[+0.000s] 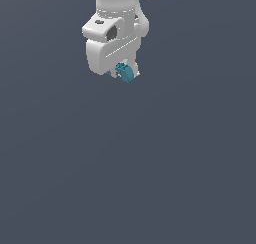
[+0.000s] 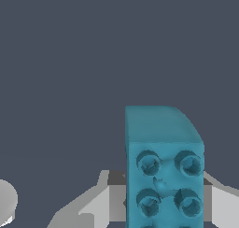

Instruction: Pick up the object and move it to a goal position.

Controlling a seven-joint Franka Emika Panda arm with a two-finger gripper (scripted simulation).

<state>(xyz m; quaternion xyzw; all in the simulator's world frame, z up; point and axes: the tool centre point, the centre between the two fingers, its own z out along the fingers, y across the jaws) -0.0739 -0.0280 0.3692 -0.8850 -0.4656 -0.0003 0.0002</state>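
While clamped between the white gripper's fingers, sat up near the exterior view's top: teal-blue block, studded face toward the wrist camera, jaws closed against both its sides.

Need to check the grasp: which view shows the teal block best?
The wrist view: the teal block sits large between the gripper fingers, its round recesses clear. The exterior view shows only a small teal corner under the white gripper.
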